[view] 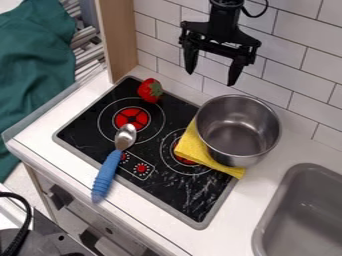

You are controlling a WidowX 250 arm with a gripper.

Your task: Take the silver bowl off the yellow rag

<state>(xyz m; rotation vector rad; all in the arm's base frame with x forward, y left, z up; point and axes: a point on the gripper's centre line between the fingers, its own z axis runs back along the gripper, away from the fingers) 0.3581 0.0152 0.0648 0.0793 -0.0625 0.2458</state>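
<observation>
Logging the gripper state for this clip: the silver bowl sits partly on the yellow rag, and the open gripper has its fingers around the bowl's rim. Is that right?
Not quite: the camera view shows the open gripper hanging clear of the rim, up by the tiled wall. The silver bowl does sit partly on the yellow rag.

Fixed high at 6 o'clock. Looks down at a slant over the surface (250, 200), facing 12, meeting the tiled wall (294, 65) obliquely. Close enough to frame the stove (83, 130) near centre; cuts off the sink (266, 222) toward 4 o'clock.
</observation>
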